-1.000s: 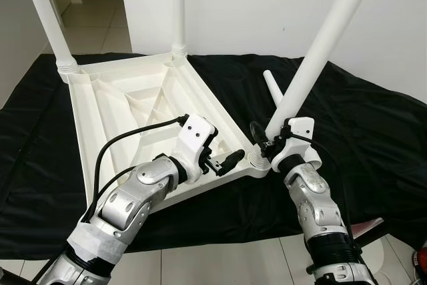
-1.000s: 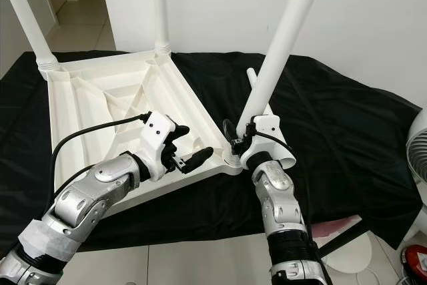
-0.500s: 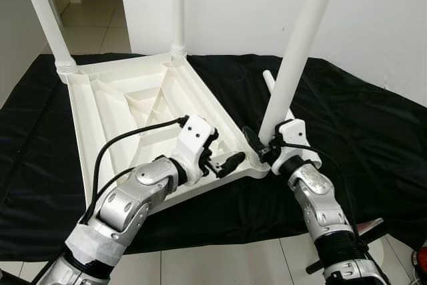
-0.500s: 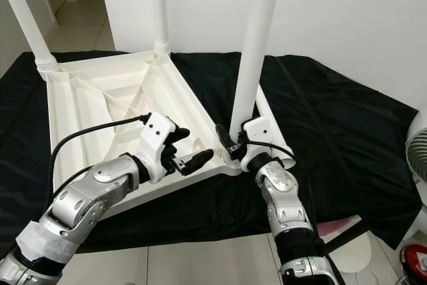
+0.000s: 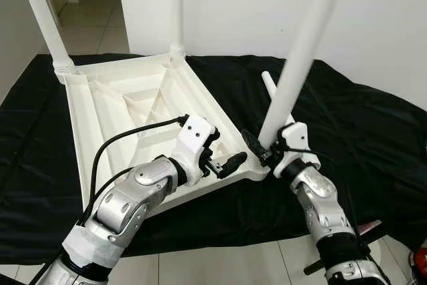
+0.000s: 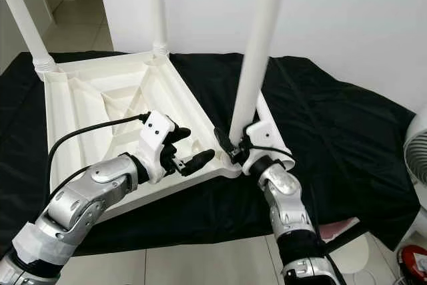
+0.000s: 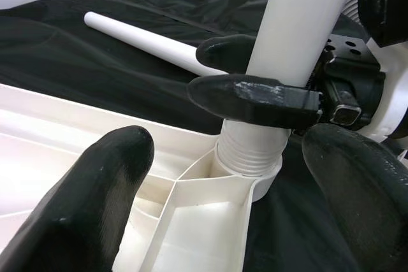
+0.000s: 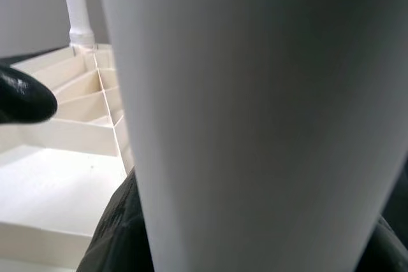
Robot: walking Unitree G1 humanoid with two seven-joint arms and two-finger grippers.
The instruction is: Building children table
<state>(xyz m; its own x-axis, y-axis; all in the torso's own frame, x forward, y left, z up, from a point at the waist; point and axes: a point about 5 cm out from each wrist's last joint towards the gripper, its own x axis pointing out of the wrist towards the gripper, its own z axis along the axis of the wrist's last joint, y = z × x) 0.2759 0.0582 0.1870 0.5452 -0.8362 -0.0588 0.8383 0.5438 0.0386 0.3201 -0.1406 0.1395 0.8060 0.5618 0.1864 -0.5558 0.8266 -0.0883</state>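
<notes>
We see the upturned children's table top [image 5: 127,105] lying on a black cloth [image 5: 373,131] spread over a work table, with 2 legs [image 5: 41,15] already standing in its far corners. A third leg [image 5: 300,51] has its threaded foot in the near-right corner socket [image 7: 248,157], and the right end effector [image 5: 265,150] is clamped around it just above that socket.

Over the last second the leg has swung: 1.0 s ago it leaned well out to the right, 0.5 s ago it stood close to upright, and now it tilts to the right again, less steeply. In our judgement the arm is turning or rocking the leg to seat its thread, and the wobble suggests the thread is not yet home.

The left end effector [image 5: 227,163] sits at the near rim of the table top, just beside the socket, its fingers [image 7: 83,195] spread apart and holding nothing; it has scarcely moved.

A fourth leg [image 7: 146,39] lies loose on the cloth beyond the corner, so 1 more is still to be fitted.
</notes>
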